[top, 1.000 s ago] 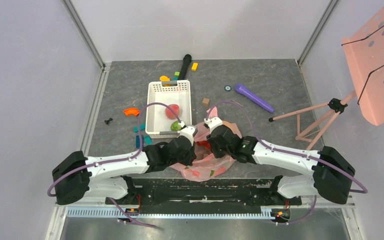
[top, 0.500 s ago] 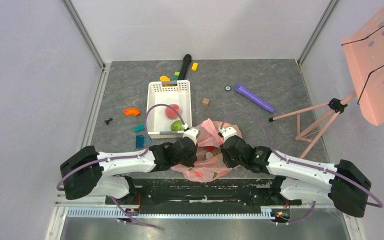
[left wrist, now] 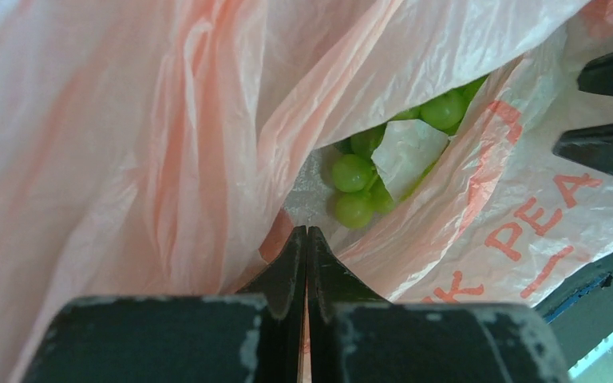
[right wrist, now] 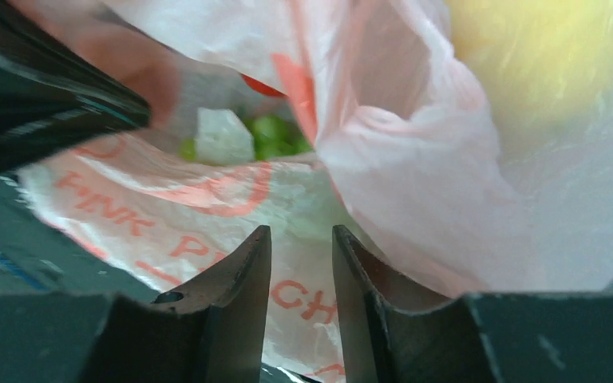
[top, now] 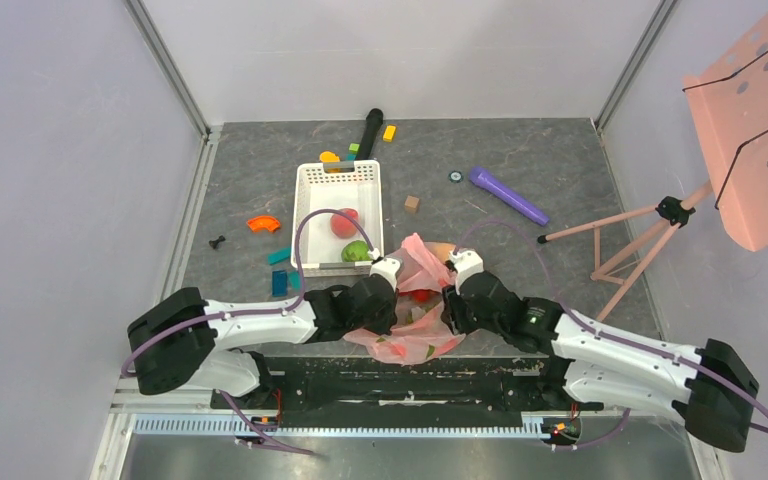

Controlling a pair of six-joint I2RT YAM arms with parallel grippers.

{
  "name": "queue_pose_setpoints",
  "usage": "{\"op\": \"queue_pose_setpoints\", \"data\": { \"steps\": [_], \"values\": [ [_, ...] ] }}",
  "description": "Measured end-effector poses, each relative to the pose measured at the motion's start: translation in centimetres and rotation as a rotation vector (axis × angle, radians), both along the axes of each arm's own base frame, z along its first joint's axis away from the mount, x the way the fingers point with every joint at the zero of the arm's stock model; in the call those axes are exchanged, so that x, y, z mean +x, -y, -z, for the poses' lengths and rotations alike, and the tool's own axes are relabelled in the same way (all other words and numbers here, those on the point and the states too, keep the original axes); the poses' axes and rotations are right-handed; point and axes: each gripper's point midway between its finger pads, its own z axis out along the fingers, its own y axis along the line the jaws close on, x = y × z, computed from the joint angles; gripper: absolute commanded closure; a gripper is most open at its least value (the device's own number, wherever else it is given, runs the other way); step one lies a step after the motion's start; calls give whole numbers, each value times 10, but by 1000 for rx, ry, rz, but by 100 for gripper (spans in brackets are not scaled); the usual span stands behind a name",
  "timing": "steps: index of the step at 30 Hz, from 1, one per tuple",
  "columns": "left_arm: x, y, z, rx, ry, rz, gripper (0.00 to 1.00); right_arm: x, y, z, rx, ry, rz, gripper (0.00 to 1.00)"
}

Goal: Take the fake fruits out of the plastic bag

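Left gripper (left wrist: 307, 235) is clamped on a fold of the pink bag (left wrist: 168, 120) at the table's near edge. Right gripper (right wrist: 302, 239) hangs slightly parted at its mouth. We spot green grapes (left wrist: 353, 174) deep inside. The danger, we reckon: those parted fingers snag film instead of fruit. Red print shows pieces of "PINK PEACH".

pink bag (left wrist: 128, 120), green grapes (left wrist: 353, 172), white basket (top: 337, 173)

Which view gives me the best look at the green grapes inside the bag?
Left wrist: the green grapes sit sharp in the plastic bag's open mouth. Right wrist shows only a blurred green patch behind a fold. The top view shows the bag, not the grapes.
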Motion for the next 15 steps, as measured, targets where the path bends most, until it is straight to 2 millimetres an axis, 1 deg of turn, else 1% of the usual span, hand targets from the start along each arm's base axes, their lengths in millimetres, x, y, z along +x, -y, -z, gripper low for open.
{"op": "queue_pose_setpoints", "data": {
  "steps": [3, 5, 7, 8, 10, 15],
  "values": [
    [0, 0, 0, -1, 0, 0, 98, 4, -16, -24, 104, 47, -22, 62],
    [0, 0, -1, -3, 2, 0, 98, 9, -29, -44, 180, 81, -34, 63],
    [1, 1, -3, -7, 4, 0, 98, 14, -41, -59, 241, 105, -43, 64],
    [1, 2, -4, -9, 5, 0, 98, 15, -46, -62, 261, 106, -49, 65],
    [2, 4, -6, -14, 7, 0, 98, 16, -55, -63, 287, 100, -56, 66],
    [3, 5, -8, -19, 10, 0, 98, 19, -64, -45, 277, 54, -38, 65]
  ]
}}
